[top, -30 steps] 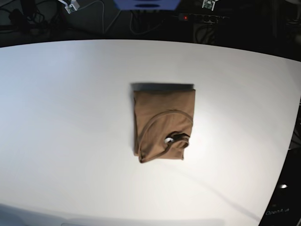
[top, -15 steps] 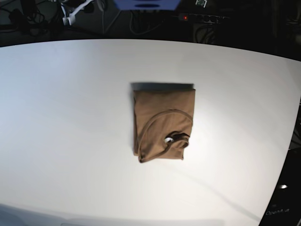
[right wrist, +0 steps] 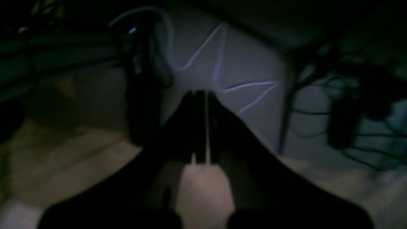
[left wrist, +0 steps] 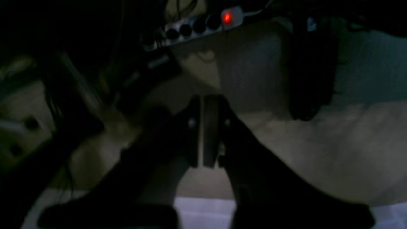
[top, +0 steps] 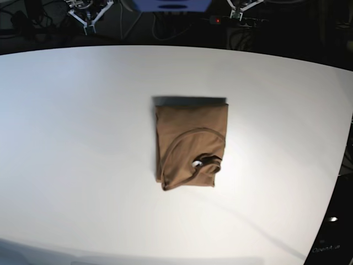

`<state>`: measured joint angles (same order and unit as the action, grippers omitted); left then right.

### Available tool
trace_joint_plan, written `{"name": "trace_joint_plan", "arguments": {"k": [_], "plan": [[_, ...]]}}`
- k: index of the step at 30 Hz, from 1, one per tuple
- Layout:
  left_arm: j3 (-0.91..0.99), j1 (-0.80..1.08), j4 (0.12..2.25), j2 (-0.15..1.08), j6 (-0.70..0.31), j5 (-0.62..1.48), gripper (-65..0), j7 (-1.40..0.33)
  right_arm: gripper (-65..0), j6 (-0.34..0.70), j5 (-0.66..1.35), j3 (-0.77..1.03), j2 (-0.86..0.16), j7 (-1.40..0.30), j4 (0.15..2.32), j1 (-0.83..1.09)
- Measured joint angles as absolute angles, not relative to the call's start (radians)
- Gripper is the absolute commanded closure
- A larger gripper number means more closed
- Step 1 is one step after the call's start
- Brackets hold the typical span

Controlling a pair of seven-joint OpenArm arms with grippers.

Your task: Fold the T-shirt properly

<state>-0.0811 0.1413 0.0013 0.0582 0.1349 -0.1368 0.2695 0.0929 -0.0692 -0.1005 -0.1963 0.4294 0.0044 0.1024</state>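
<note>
The tan-brown T-shirt (top: 190, 143) lies folded into a compact rectangle in the middle of the white table (top: 83, 138), neckline curve on top and a small white tag showing near its front right corner. My right gripper (top: 87, 15) hangs past the table's far edge at the view's top left, far from the shirt. My left gripper (top: 241, 9) hangs past the far edge at the top right. In the wrist views the left gripper (left wrist: 206, 106) and the right gripper (right wrist: 200, 98) have their fingers together and hold nothing. Neither wrist view shows the shirt.
Beyond the far table edge is a dark area with cables (right wrist: 222, 63) and a power strip with a red light (left wrist: 203, 24). A blue object (top: 172, 4) sits at the top centre. The table's right edge (top: 336, 182) curves in.
Both grippers have come further into view at the top of the base view, beyond the far table edge. The folded T-shirt has not moved.
</note>
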Motion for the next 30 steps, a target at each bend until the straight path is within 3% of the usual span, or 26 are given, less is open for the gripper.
{"name": "trace_joint_plan", "arguments": {"k": [7,20,30], "plan": [[-0.053,0.093,0.002,0.041,0.131,-0.091,-2.5,0.273,-0.9,-0.001,-0.071,-0.097,-0.179,0.382,0.012,0.122],[-0.047,0.083,0.046,0.045,0.134,-0.028,-2.5,0.282,-0.9,-0.009,0.034,-0.091,-0.166,0.397,0.022,0.116],[-0.052,0.054,0.067,0.048,0.130,-0.033,-2.5,0.283,-0.7,-0.004,0.033,0.012,-0.140,0.453,0.022,0.115]]}}
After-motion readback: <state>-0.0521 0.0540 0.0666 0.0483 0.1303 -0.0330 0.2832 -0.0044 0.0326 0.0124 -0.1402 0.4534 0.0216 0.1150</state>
